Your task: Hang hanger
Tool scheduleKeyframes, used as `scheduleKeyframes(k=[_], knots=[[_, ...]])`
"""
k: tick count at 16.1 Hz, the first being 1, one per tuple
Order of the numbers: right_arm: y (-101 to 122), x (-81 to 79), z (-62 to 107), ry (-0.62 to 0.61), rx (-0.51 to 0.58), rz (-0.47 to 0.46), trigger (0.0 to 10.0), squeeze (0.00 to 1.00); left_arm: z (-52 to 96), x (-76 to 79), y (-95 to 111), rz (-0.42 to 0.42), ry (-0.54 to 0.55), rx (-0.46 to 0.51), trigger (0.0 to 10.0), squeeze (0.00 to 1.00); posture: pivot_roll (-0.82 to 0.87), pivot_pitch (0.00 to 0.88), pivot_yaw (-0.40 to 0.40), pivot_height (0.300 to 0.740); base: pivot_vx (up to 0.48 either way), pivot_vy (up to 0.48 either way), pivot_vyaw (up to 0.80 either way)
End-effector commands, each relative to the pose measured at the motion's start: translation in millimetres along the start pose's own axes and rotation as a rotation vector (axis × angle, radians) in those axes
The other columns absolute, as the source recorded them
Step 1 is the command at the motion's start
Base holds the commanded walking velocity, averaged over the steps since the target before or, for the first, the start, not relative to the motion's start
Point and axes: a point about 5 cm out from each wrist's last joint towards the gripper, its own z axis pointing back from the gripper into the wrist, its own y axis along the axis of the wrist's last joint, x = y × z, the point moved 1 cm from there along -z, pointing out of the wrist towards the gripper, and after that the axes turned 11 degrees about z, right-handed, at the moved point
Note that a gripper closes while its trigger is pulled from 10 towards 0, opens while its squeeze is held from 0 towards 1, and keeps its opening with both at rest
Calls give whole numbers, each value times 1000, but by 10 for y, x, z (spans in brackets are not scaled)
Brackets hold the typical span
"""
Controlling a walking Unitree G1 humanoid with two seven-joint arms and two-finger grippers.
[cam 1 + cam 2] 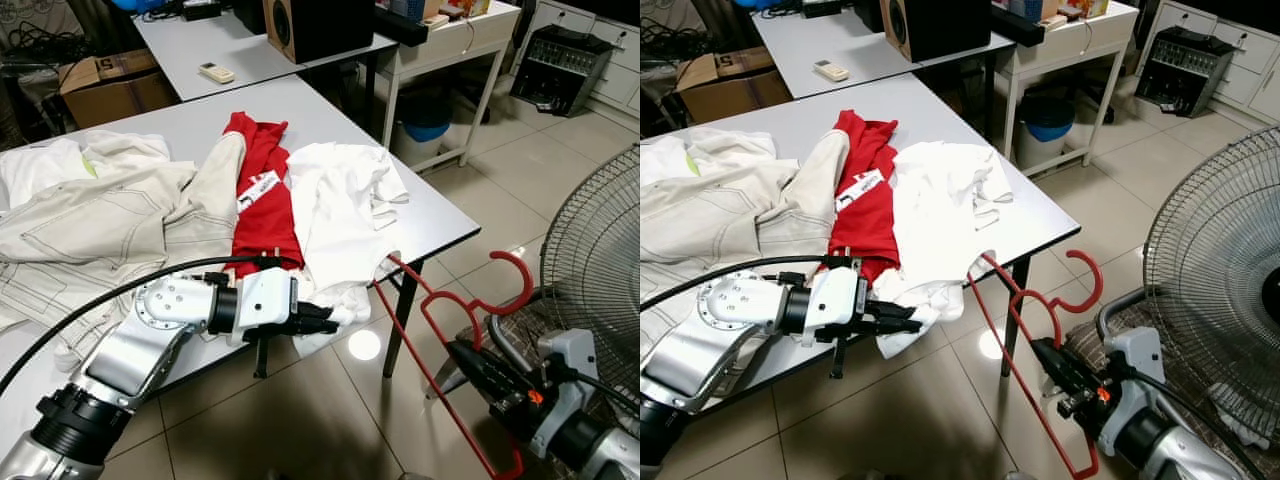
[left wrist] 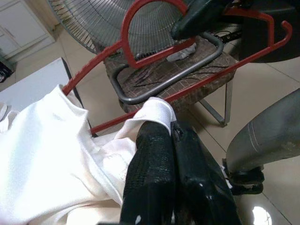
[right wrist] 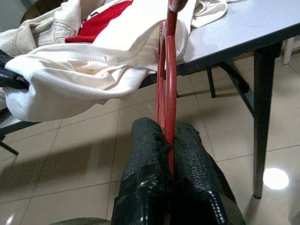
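A red plastic hanger [image 1: 440, 340] stands off the table's near right corner, hook up, one arm tucked under the white shirt [image 1: 340, 215]. My right gripper [image 1: 462, 358] is shut on the hanger [image 3: 168, 84] just below its hook, low on the right. The white shirt lies on the grey table [image 1: 430, 215] and droops over the front edge. My left gripper [image 1: 328, 318] is shut on that drooping hem [image 2: 157, 110], just below the table edge. In the left wrist view the hanger [image 2: 140, 42] runs behind the cloth.
A red garment [image 1: 260, 190] and beige clothes [image 1: 110, 220] lie on the table to the left. A large floor fan [image 1: 600, 250] and a stool [image 2: 168, 70] stand at the right. A second table with a speaker [image 1: 315, 25] is behind, cardboard box [image 1: 105, 85] at far left.
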Motion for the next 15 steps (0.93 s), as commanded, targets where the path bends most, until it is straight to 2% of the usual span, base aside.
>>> scheduleKeyframes(k=[1,3,4,5,6,7,10,11,14,15], knots=[[-16,29,-1,-13,-8,-30,10000,0,4,28,-17,-9,-10,-11,0,0,-116,39,69,740,0,0,0],[20,50,-21,-26,22,-58,10000,0,5,60,-37,-6,-29,-20,0,0,-113,41,69,740,0,0,0],[103,72,-57,-44,82,-99,10000,0,2,106,-99,5,-44,-46,0,0,-112,41,71,740,0,0,0],[167,82,-85,-53,126,-127,10000,0,-7,95,-155,0,-7,-62,10000,0,-112,41,72,740,0,0,0],[211,82,-111,-57,159,-154,10000,0,-1,103,-229,41,3,-70,10000,427,-113,41,74,740,0,0,0],[245,68,-140,-55,184,-171,10000,0,25,134,-320,61,-3,-104,10000,1000,-114,42,74,740,0,0,0],[268,39,-202,-46,193,-185,10000,0,147,195,-373,153,-2,-102,10000,1000,-112,41,77,740,0,0,0],[270,35,-217,-45,192,-188,10000,0,189,200,-316,209,5,-47,10000,1000,-110,39,76,740,0,0,0],[287,30,-249,-43,194,-190,10000,0,279,137,-25,289,5,114,10000,1000,-101,37,76,740,0,0,0],[291,27,-256,-42,193,-190,10000,0,289,126,4,290,0,120,10000,1000,-101,37,76,740,0,0,0]])
